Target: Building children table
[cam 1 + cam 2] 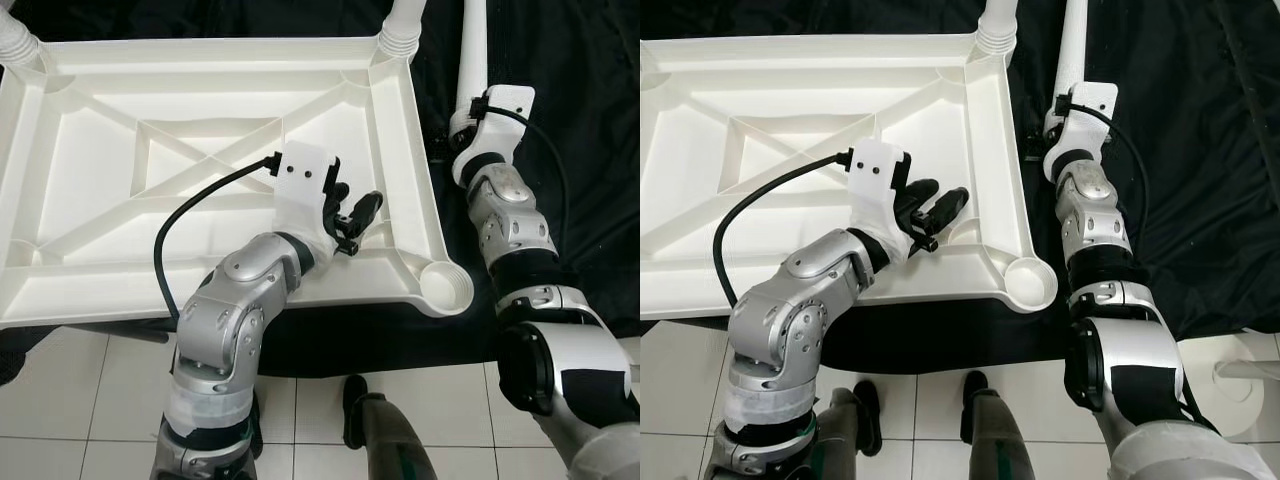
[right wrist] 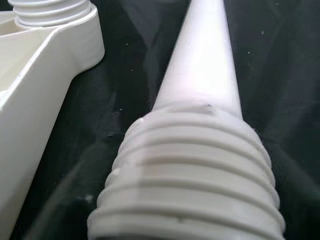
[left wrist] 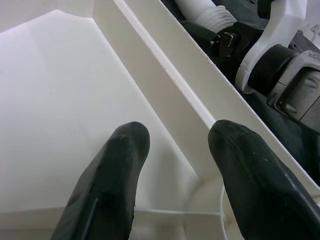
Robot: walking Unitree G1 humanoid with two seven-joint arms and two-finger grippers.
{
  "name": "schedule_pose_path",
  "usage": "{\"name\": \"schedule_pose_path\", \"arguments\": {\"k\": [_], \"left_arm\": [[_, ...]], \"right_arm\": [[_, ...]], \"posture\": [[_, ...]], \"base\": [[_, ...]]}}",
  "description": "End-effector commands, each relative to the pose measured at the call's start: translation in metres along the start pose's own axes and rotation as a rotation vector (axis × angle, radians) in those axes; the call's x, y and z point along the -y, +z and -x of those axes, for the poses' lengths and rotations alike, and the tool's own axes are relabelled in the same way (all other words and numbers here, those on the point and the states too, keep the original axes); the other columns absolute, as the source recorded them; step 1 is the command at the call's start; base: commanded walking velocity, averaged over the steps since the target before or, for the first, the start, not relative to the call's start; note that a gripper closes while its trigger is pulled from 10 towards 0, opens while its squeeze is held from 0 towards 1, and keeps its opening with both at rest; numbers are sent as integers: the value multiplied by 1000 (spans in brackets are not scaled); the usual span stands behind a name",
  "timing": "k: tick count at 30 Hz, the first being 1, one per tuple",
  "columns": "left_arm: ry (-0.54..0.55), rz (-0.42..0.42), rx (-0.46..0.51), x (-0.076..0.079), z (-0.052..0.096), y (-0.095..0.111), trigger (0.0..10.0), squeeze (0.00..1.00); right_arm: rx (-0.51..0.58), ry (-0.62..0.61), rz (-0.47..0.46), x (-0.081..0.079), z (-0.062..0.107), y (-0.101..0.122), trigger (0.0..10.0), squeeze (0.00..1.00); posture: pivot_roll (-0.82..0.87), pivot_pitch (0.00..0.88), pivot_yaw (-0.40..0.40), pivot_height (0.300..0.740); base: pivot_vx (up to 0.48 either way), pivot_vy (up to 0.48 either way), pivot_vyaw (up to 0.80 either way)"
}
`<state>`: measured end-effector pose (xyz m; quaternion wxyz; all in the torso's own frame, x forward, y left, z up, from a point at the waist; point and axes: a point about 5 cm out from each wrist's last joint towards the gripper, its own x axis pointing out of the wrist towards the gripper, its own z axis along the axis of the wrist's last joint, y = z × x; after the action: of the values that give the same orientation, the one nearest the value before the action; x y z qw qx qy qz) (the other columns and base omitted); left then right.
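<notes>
White floor tiles (image 1: 70, 400), black cloth (image 1: 1210, 150)

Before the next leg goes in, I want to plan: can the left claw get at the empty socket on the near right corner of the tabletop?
Probably yes: the left claw hovers open beside the socket, nothing between them.

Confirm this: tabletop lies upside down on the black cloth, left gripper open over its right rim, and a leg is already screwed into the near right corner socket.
Not quite. The near right corner socket is empty, as the left eye view shows. The loose leg lies on the black cloth in the right gripper. The tabletop is upside down and the left gripper is open.
</notes>
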<state>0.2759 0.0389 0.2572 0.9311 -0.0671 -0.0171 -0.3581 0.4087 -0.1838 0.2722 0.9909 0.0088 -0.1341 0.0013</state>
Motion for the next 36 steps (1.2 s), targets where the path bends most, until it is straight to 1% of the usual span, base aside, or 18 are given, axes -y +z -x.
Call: {"name": "schedule_pose_path", "arguments": {"k": [1,3,10,11,12,13,14,15,16,17,18,19,21,24,26,32,33,36], "left_arm": [[67,49,-110,-6,0,-20,10000,0],[82,42,-103,-10,-2,-19,10000,0],[98,34,-86,-14,-3,-15,10000,0],[100,32,-82,-15,-4,-14,10000,0],[100,32,-82,-15,-4,-14,10000,0],[101,28,-78,-16,-5,-14,10000,0],[103,23,-74,-18,-5,-13,10000,0],[103,23,-74,-18,-5,-13,10000,0],[105,16,-70,-19,-6,-13,10000,0],[105,16,-70,-19,-6,-13,10000,0],[113,-6,-66,-22,-6,-12,10000,0],[113,-6,-66,-22,-6,-12,10000,0],[113,-17,-64,-25,-6,-12,10000,0],[107,-30,-60,-26,-7,-12,10000,0],[76,-17,-56,-27,-9,-12,10000,0],[31,-34,-45,-27,-13,-13,10000,0],[-32,-35,-27,-23,-17,-10,10000,0],[-87,-38,-3,-21,-19,-6,10000,0]], "right_arm": [[-51,-3,-23,2,4,-15,0,0],[-5,-14,-48,5,7,-13,0,0],[53,-41,-49,10,22,-16,0,0],[88,-67,-18,13,30,-18,4471,0],[88,-67,-18,13,30,-18,4471,0],[128,-92,-2,16,41,-21,10000,0],[165,-131,24,19,52,-24,10000,0],[165,-131,24,19,52,-24,10000,0],[190,-153,36,21,61,-27,10000,0],[190,-153,36,21,61,-27,10000,0],[213,-173,31,19,73,-31,10000,0],[213,-173,31,19,73,-31,10000,0],[238,-185,4,13,87,-30,10000,0],[257,-186,-13,9,95,-28,10000,0],[270,-183,-40,1,109,-26,10000,0],[273,-195,-47,1,117,-25,10000,0],[296,-193,-27,4,118,-19,10000,0],[316,-188,-3,7,119,-15,10000,0]], "posture": [[52,441,19,740],[52,429,24,740],[50,415,27,740],[51,408,30,740],[51,408,30,740],[48,389,33,740],[45,377,34,740],[45,377,34,740],[43,371,35,740],[43,371,35,740],[33,338,42,740],[33,338,42,740],[26,318,44,740],[14,291,49,740],[-2,247,53,740],[-18,202,59,740],[-24,159,55,740],[-22,134,50,740]], "base": [[0,0,0],[0,0,0],[0,0,0],[0,0,0],[0,0,0],[0,0,0],[0,0,0],[0,0,0],[0,0,0],[0,0,0],[0,0,0],[0,0,0],[0,0,0],[0,0,0],[0,0,0],[0,0,0],[0,0,0],[0,0,0]]}}
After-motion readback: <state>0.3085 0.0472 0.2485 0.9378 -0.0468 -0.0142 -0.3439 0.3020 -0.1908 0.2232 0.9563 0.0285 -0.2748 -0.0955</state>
